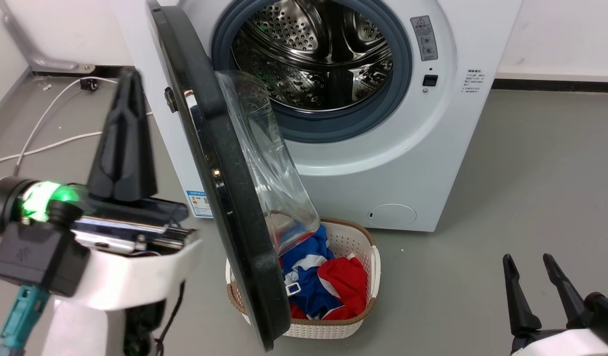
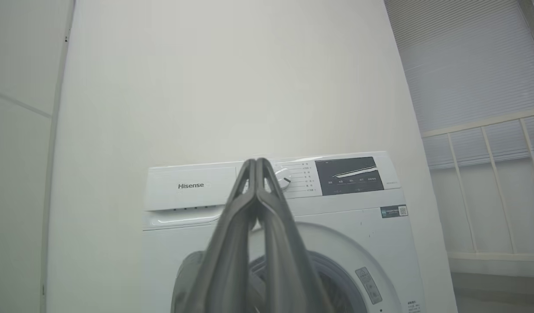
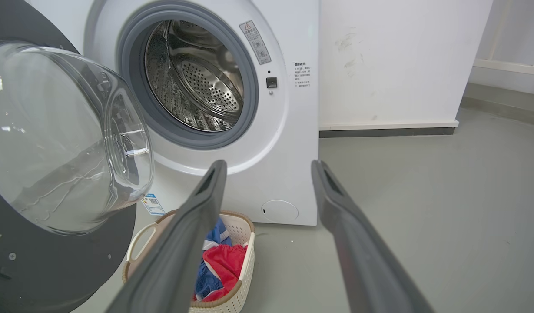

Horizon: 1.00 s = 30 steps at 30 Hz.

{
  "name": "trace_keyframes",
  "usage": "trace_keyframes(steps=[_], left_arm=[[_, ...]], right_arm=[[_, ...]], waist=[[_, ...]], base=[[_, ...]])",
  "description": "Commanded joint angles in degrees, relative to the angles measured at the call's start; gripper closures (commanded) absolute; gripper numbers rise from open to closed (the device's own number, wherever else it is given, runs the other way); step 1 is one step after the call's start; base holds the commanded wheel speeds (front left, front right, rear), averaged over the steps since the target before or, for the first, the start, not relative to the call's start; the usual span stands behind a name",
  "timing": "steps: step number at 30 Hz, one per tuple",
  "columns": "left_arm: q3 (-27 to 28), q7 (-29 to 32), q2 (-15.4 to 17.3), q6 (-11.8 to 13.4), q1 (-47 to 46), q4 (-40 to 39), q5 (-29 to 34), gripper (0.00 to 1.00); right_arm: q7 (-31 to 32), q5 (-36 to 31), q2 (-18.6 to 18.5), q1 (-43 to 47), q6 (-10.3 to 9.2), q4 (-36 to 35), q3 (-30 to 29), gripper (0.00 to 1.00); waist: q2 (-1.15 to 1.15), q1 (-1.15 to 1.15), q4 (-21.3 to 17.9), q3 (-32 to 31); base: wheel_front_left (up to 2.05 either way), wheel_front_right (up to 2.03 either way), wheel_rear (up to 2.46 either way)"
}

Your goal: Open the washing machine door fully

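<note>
The washing machine door (image 1: 224, 198), a black disc with a clear glass bowl (image 1: 264, 163), stands swung out from the white machine (image 1: 422, 148), edge-on to the head view. The steel drum (image 1: 313, 54) is exposed. My left gripper (image 1: 129, 74) is shut on nothing and raised to the left of the door's outer face, apart from it. In its wrist view the left gripper (image 2: 257, 161) points at the control panel. My right gripper (image 1: 527, 259) is open, low at the right. In the right wrist view the right gripper (image 3: 269, 164) faces the machine, with the door (image 3: 54, 269) at left.
A white laundry basket (image 1: 370, 247) with red and blue clothes sits on the floor under the door's lower edge, and shows as the basket (image 3: 247, 226) in the right wrist view. White cables (image 1: 51, 118) lie on the floor at the left. Grey floor stretches to the right.
</note>
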Motion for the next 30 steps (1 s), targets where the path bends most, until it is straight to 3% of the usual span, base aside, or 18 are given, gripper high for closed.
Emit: trace_keyframes(steps=[1, 11, 15, 20, 30], left_arm=[[-1.84, 1.27, -0.55, -0.56, -0.78, -1.7, 0.38, 1.0], [-15.45, 8.91, -3.0, -4.68, 1.79, -5.85, -1.96, 1.0], [-20.16, 11.43, -3.41, -5.57, 4.07, -5.37, -3.28, 1.0], [-30.97, 15.78, -3.67, -6.93, 7.78, -1.09, -5.91, 1.0], [-35.42, 16.74, -1.0, -6.66, 11.13, 8.01, -4.03, 1.0]], right_arm=[[0.0, 0.1, 0.11, -0.36, 0.01, 0.07, 0.0, 0.0], [-0.21, 0.59, 0.1, 0.41, 0.01, 0.8, -0.59, 0.0], [-0.31, 0.82, 0.1, 0.6, 0.01, 1.02, -0.76, 0.0], [-0.1, 0.32, 0.08, 0.54, 0.01, 1.36, -1.25, 0.0], [0.08, 0.94, 0.08, -0.47, 0.01, 2.15, -0.96, 0.0]], waist=[[0.0, 0.0, -0.01, -0.06], [0.0, 0.0, 0.16, -0.48], [0.0, 0.0, 0.32, -0.52], [0.0, 0.0, 1.37, 0.07], [0.0, 0.0, 2.32, 1.26]], base=[[0.0, 0.0, 0.0], [0.0, 0.0, 0.0], [0.0, 0.0, 0.0], [0.0, 0.0, 0.0], [0.0, 0.0, 0.0]])
